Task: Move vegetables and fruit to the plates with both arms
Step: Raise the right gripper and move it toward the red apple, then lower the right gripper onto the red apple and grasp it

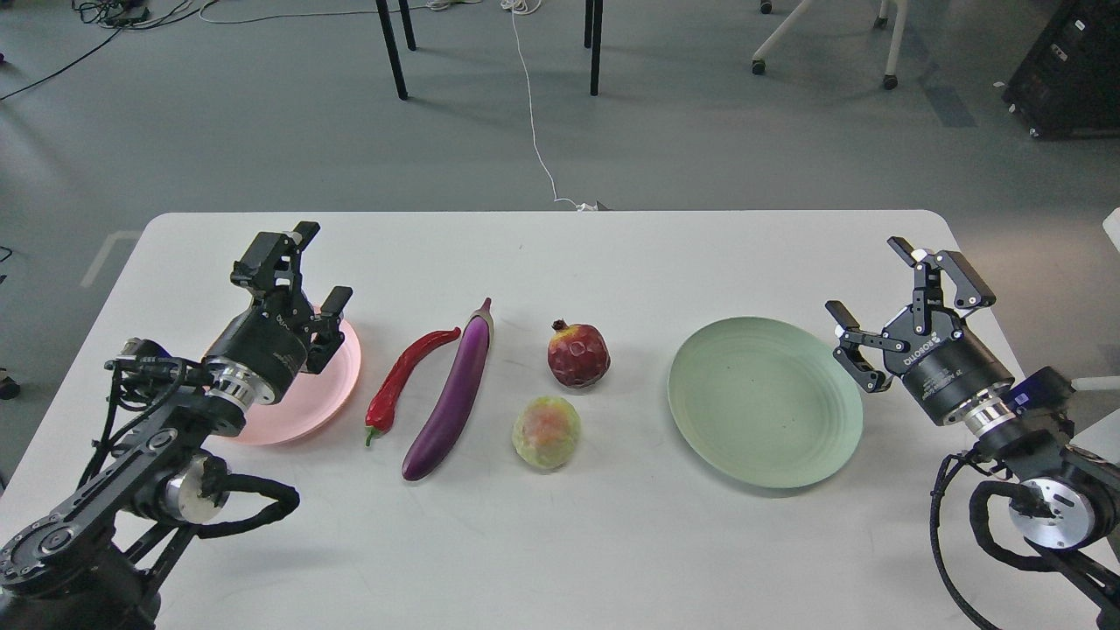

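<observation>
On the white bench (612, 542), chili (404, 373), eggplant (452, 398), pomegranate (577, 354) and yellow-green fruit (546, 432) lie between pink plate (297, 420) and green plate (764, 401). Left gripper (302, 276) and right gripper (901, 293) hover with jaws released, empty.

- White table (612, 542) carries everything.
- Pink plate (302, 407) near the left edge, partly hidden by the left gripper (302, 280), fingers spread.
- Chili pepper (404, 374) and eggplant (455, 394) lie side by side, mid-table.
- Pomegranate (578, 354) sits behind the yellow-green fruit (546, 433).
- Green plate (766, 401) toward the right edge, bare; right gripper (901, 297) beside it, fingers spread.
</observation>
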Controlling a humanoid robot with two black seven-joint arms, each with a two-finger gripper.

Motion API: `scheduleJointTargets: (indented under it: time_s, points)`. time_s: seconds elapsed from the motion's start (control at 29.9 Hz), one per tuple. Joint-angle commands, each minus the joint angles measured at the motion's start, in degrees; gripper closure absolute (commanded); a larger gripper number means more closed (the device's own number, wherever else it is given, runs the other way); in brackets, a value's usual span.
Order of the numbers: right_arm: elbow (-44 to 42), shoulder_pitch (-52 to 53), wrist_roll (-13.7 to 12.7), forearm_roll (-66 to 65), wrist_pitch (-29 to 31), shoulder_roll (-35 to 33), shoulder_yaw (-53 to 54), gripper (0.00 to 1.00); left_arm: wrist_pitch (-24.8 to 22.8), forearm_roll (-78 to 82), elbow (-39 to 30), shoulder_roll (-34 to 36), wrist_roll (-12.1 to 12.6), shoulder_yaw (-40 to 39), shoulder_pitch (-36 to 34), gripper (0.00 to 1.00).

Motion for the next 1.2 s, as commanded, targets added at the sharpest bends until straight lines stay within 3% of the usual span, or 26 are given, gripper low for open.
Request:
scheduleJointTargets:
  time_s: [0.0, 0.23, 0.43, 0.57, 0.7, 0.77, 0.9, 1.17]
  points:
    - [-0.03, 0.00, 0.01, -0.01, 0.17, 0.00, 0.02, 0.02, -0.43, -0.21, -0.31, 0.77, 0.21, 0.28, 0.20, 0.01]
    - [0.14, 1.40, 0.01, -1.15, 1.83, -0.87, -0.33, 0.01, -2.63, -2.58, -0.05, 0.68, 0.03, -0.24, 0.03, 0.01]
    - [-0.38, 13.25, 0.01, -13.60, 5.96, -6.49, -4.44, 0.01, -3.94, -2.84, -0.30, 2.79, -0.14, -0.68, -0.24, 0.01]
    - [-1.17, 30.17, 0.01, -25.46, 6.32, -8.00, -17.85, 0.01, -8.43, -2.84, -0.48, 3.32, -0.93, -0.95, -0.06, 0.01]
    - [-3.63, 48.38, 0.01, -33.64, 6.41, -6.86, -36.40, 0.01, -8.35, -3.37, -1.18, 3.15, -1.02, -1.56, -0.06, 0.01]
    - [-4.69, 55.27, 0.01, -37.61, 6.41, -4.84, -43.64, 0.01, -8.35, -3.90, -1.54, 3.23, -1.02, -2.00, 0.02, 0.01]
    - [-9.25, 70.29, 0.01, -52.19, 6.41, 5.43, -60.33, 0.01, -8.35, -4.25, -2.85, 3.32, -0.93, -2.44, 0.29, 0.01]
    - [-21.37, 72.25, 0.01, -55.55, 6.14, 24.15, -69.93, 0.01, -8.35, -4.16, -5.32, 3.41, -0.93, -2.53, 1.60, 0.01]
